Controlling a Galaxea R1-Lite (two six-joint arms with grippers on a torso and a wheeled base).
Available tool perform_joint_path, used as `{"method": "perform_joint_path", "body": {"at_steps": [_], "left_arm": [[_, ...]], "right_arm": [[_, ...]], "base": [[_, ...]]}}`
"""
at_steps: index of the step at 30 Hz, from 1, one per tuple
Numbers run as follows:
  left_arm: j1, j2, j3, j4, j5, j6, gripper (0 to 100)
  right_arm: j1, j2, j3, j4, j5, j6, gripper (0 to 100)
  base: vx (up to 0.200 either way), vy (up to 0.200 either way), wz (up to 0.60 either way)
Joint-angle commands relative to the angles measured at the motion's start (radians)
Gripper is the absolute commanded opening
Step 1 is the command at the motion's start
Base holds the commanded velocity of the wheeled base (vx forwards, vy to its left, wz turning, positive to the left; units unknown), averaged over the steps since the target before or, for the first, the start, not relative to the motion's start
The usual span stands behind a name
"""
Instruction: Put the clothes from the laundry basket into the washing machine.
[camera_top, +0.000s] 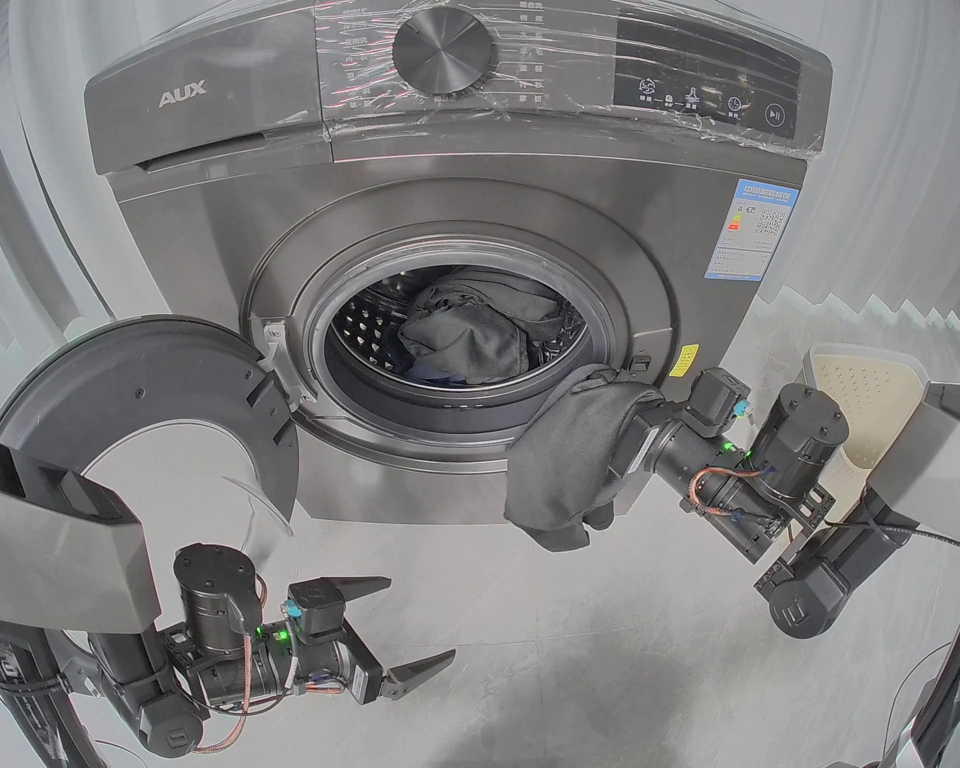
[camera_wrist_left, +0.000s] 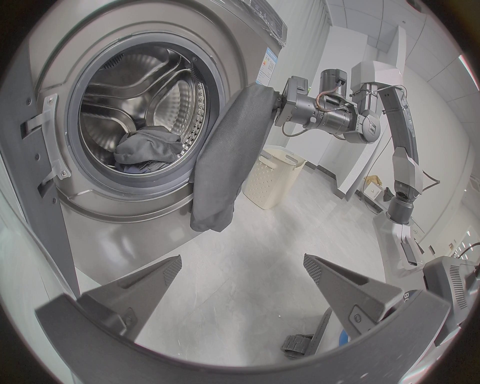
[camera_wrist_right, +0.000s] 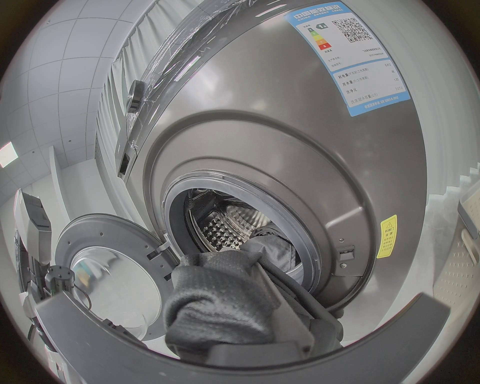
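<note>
A grey washing machine (camera_top: 400, 210) stands in front of me, and dark clothes (camera_top: 470, 325) lie in its drum. My right gripper (camera_top: 605, 425) is shut on a dark grey garment (camera_top: 565, 460) at the lower right rim of the drum opening; the cloth hangs down over the machine's front and drapes over the gripper (camera_wrist_right: 240, 310). The same garment (camera_wrist_left: 230, 155) hangs from the right gripper (camera_wrist_left: 277, 107) in the left wrist view. My left gripper (camera_top: 395, 630) is open and empty, low over the floor at the left, with fingers (camera_wrist_left: 145, 290) spread wide. The cream laundry basket (camera_top: 870, 400) stands to the right of the machine.
The round machine door (camera_top: 140, 400) is swung open to the left, just above my left arm. Bare grey floor (camera_top: 560, 620) lies between the two arms. A white curtain (camera_top: 890, 200) hangs behind the machine.
</note>
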Motion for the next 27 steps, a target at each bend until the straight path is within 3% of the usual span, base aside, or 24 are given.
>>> {"method": "perform_joint_path", "body": {"at_steps": [1, 7, 10, 17, 24, 27], "left_arm": [[-0.007, 0.011, -0.005, 0.000, 0.002, 0.006, 100], [-0.005, 0.016, -0.111, 0.000, 0.008, -0.009, 100], [-0.008, 0.048, -0.205, 0.000, 0.009, -0.035, 100], [-0.044, 0.121, -0.326, 0.000, 0.009, -0.041, 100], [-0.047, 0.155, -0.372, -0.002, 0.013, -0.041, 100], [-0.051, 0.171, -0.415, 0.000, 0.014, -0.060, 100]], "right_arm": [[0.014, 0.000, 0.003, -0.002, 0.001, 0.001, 0], [0.073, 0.005, 0.003, -0.002, 0.002, -0.002, 0], [0.082, 0.029, -0.016, 0.000, 0.004, -0.010, 0], [0.135, 0.051, -0.081, 0.000, 0.019, -0.009, 0], [0.140, 0.075, -0.136, 0.001, 0.016, -0.013, 0], [0.149, 0.097, -0.139, 0.000, 0.015, -0.012, 0]], "base": [[0.000, 0.000, 0.00], [0.000, 0.000, 0.00], [0.000, 0.000, 0.00], [0.000, 0.000, 0.00], [0.000, 0.000, 0.00], [0.000, 0.000, 0.00]]}}
